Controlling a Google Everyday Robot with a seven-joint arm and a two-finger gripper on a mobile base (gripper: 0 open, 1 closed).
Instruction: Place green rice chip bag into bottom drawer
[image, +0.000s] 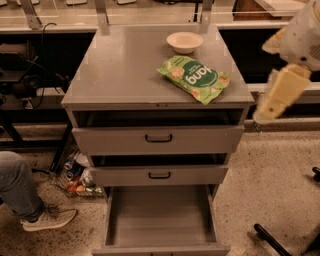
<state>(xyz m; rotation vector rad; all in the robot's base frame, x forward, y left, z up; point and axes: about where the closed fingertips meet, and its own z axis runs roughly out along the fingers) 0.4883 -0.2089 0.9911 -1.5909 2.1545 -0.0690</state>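
Green rice chip bag (194, 79): likely light, crinkly, slippery; on counter (120, 70), left of pincer (267, 107) (fully open); pinch near edge.

**The green rice chip bag (194, 78) up top, the bottom drawer (160, 216) open**

The bag lay flat and skewed on the right half of the bench (125, 70). The drawer stood pulled out, grey floor showing. My claw (264, 114) hung beyond the bench's right edge.

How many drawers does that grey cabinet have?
3: the top drawer slightly open, the middle drawer below it, the bottom drawer pulled out widest. The gripper hangs right of the cabinet.
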